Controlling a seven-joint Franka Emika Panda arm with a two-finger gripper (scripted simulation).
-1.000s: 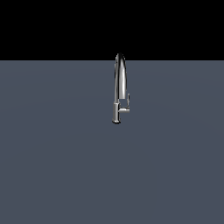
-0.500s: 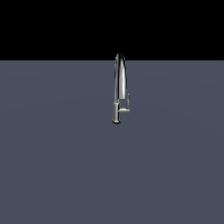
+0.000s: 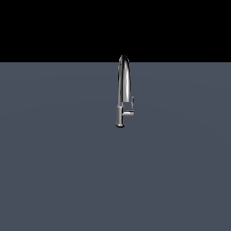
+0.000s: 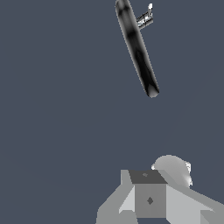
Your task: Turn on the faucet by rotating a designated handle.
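I steer toward the handle (image 3: 130, 110), right of the faucet (image 3: 122, 90) on the tabletop (image 3: 67, 171); hand (image 4: 151, 199) well apart, its grip unclear; must bypass the spout.

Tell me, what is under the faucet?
Under the faucet lies only the flat grey surface, which its base touches. The handle sticks out beside it. Whatever is below that surface cannot be seen.

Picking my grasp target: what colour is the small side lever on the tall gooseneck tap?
Shiny chrome silver lever, clearest in the exterior view.
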